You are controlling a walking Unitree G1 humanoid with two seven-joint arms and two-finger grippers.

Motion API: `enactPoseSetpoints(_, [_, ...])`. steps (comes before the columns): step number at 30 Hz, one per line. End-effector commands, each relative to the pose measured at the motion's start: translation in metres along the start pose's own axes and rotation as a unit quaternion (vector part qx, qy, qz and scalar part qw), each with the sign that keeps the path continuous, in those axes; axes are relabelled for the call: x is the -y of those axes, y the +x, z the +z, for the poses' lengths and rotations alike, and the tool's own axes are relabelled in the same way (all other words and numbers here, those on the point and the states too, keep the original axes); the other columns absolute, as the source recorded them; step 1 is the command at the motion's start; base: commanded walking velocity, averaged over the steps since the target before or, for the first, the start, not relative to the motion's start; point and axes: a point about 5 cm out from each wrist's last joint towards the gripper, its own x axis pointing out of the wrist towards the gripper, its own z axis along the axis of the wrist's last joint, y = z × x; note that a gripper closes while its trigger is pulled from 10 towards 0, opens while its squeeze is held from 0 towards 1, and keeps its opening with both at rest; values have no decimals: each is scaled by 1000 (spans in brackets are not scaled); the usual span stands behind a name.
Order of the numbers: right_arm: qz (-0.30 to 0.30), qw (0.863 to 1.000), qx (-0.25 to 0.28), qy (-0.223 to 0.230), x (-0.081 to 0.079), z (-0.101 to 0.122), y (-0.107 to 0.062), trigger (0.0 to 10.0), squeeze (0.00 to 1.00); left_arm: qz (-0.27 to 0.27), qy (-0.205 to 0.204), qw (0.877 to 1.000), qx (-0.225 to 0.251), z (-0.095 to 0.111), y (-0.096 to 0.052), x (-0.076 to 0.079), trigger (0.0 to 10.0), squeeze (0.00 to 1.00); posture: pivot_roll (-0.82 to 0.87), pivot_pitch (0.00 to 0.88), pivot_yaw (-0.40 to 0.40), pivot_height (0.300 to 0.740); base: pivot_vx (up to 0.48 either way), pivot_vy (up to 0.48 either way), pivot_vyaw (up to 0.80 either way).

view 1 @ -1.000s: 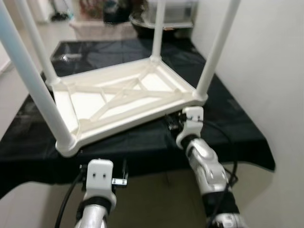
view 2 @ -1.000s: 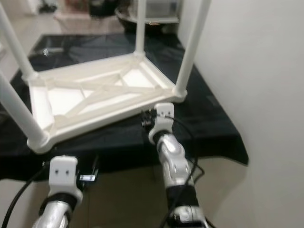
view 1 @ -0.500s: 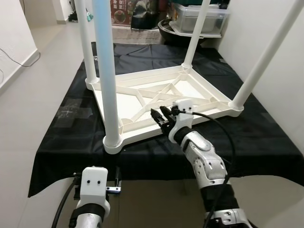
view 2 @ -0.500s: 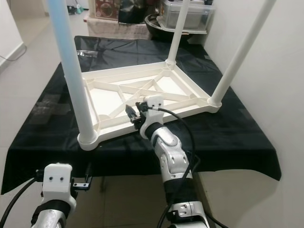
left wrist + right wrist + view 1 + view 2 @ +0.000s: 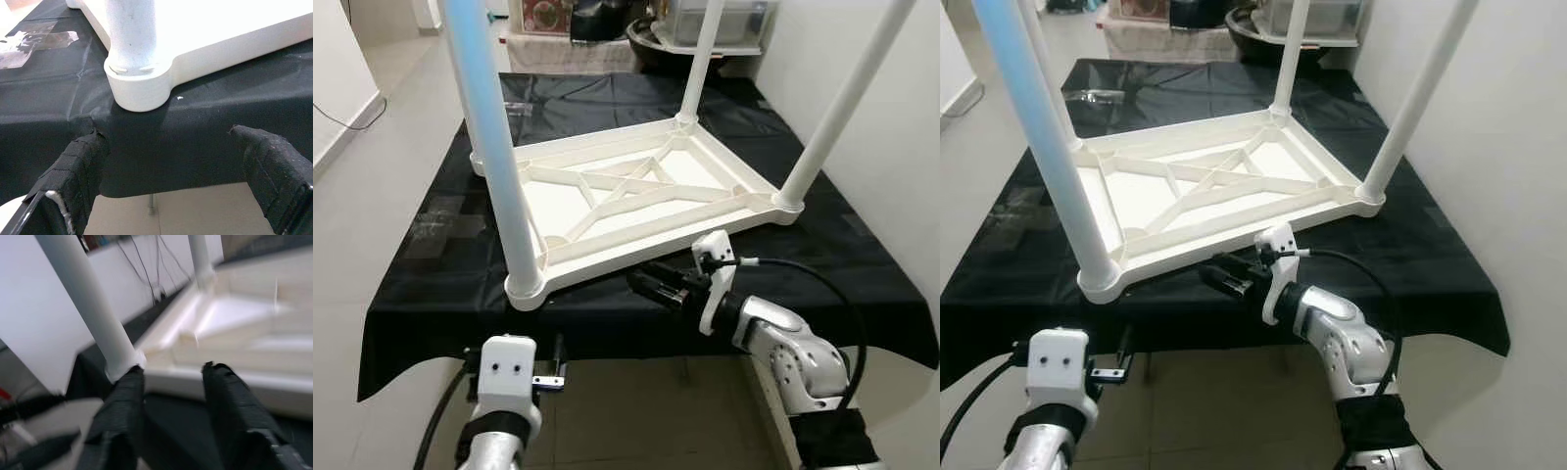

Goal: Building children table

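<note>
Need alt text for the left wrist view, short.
An upside-down white plastic children's table rests on a black cloth, its round corner socket holding a white tubular leg. The left gripper hovers open at the cloth's edge, just short of that corner.

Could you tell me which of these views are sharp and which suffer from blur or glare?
Left and right eye views: sharp, though the nearest table leg has a bluish cast. Left wrist view: crisp on the leg's socket and the black cloth, but the tabletop edge is blown out white. Right wrist view: smeared with blur, softening the white table frame and the right gripper's fingers.
</note>
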Motion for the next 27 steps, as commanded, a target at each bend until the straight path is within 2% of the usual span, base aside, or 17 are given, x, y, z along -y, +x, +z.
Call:
enactPoseSetpoints(1, [1, 1000, 23, -1, -4, 10, 5, 10000, 1000, 0, 0, 1000, -6, -1, -2, -2, 10000, 0, -21, 138, -61, 734, 0, 0, 0])
enactPoseSetpoints(3, [2, 1000, 24, -2, -5, 11, 6, 10000, 1000, 0, 1, 1000, -7, -1, -2, -1, 10000, 0, -21, 138, -61, 734, 0, 0, 0])
enactPoseSetpoints(4, [6, 1000, 29, -11, -10, 17, 14, 10000, 1000, -1, 1, 1000, -7, -1, -2, -1, 10000, 0, -21, 138, -61, 734, 0, 0, 0])
enactPoseSetpoints(7, [9, 999, 32, -16, -14, 21, 20, 10000, 1000, -1, 2, 1000, -7, -1, -2, -1, 10000, 0, -21, 138, -61, 734, 0, 0, 0])
enactPoseSetpoints(8, [18, 999, 35, -31, -21, 25, 27, 10000, 0, -1, 3, 1000, -7, -1, -2, -2, 10000, 0, -10, 141, -59, 734, 0, 0, 0])
enactPoseSetpoints(14, [27, 997, 58, -47, -35, 38, 41, 10000, 0, 1, 2, 1000, -9, -1, -2, -3, 10000, 0, -4, 143, -61, 734, 0, 0, 0])
enactPoseSetpoints(15, [18, 995, 74, -62, -42, 45, 51, 10000, 43, 2, 2, 1000, -9, -2, -3, -3, 10000, 0, -6, 152, -61, 734, 0, 0, 0])
enactPoseSetpoints(16, [12, 994, 85, -73, -47, 50, 58, 10000, 43, 2, 2, 1000, -10, -2, -3, -4, 10000, 0, -6, 152, -61, 734, 0, 0, 0])
enactPoseSetpoints(17, [12, 994, 85, -73, -47, 50, 58, 10000, 43, 2, 2, 1000, -10, -2, -3, -4, 10000, 0, -6, 152, -61, 734, 0, 0, 0])
enactPoseSetpoints(18, [12, 992, 93, -81, -54, 50, 68, 10000, 1000, 3, 0, 1000, -7, -1, -4, -4, 10000, 0, -11, 157, -60, 734, 0, 0, 0])
enactPoseSetpoints(23, [4, 991, 93, -97, -60, 47, 82, 10000, 1000, 5, -2, 1000, -5, 0, -4, -4, 10000, 0, -7, 156, -61, 734, 0, 0, 0])
enactPoseSetpoints(24, [20, 992, 91, -84, -68, 44, 95, 10000, 0, 10, 0, 1000, -9, -1, -7, -6, 10000, 0, 13, 163, -77, 734, 0, 0, 0])
enactPoseSetpoints(27, [54, 993, 92, -55, -79, 42, 106, 10000, 0, 14, 1, 1000, -12, -2, -11, -7, 10000, 0, 16, 164, -80, 734, 0, 0, 0])
